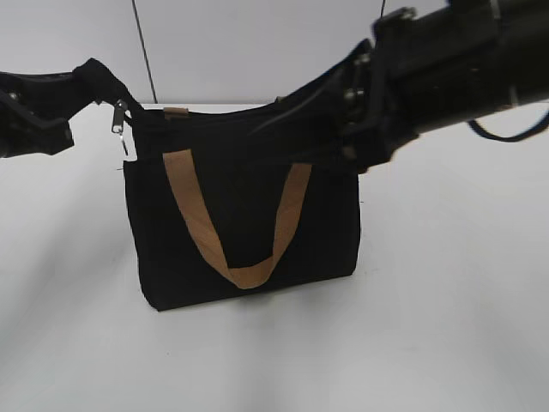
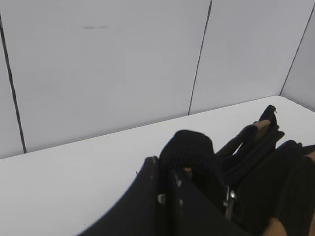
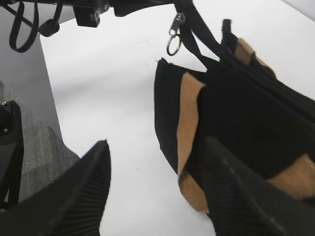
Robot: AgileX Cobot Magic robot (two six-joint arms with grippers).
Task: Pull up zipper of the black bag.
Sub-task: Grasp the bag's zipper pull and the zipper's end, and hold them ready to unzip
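Observation:
The black bag (image 1: 249, 223) stands upright on the white table, with a tan strap hanging in a U on its front. My left gripper (image 1: 81, 86) is at the bag's top left corner, shut on a black fabric tab (image 2: 189, 147) there. The zipper's silver slider and ring pull (image 1: 120, 127) dangle just below that tab, and also show in the left wrist view (image 2: 230, 199) and the right wrist view (image 3: 173, 44). My right gripper (image 3: 156, 142) is open and empty, above the bag's upper right (image 1: 313, 129). One of its fingers is in front of the bag (image 3: 256, 108).
The white table (image 1: 446, 326) stretches in front of and beside the bag. A grey panelled wall (image 2: 123, 59) stands behind. The right wrist view shows the table's edge with grey floor (image 3: 34, 162) beyond it. A black cable loop (image 1: 515, 133) hangs from the right arm.

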